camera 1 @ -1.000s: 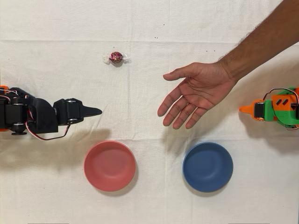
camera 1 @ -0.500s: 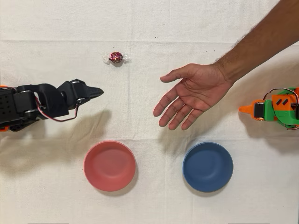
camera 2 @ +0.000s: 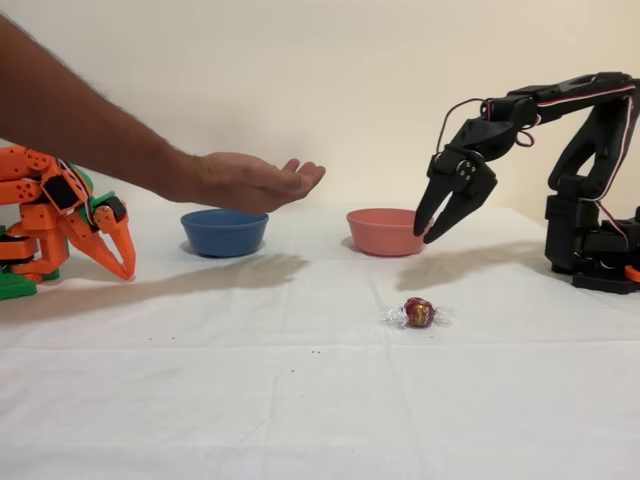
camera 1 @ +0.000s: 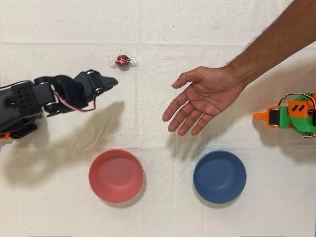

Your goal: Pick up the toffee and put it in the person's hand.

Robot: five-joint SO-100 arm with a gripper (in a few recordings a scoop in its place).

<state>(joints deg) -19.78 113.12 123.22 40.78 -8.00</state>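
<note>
White cloth covers the desk, and you'll find no readable writing on anything. Your black arm has swung up-frame toward the toffee since half a second ago; its tool hangs raised with the jaws slightly parted, holding nothing. The person's hand, palm up, waits well right of the toffee overhead. Red bowl and blue bowl sit below it. The toffee lies on the cloth, just beyond the tool's tip.
</note>
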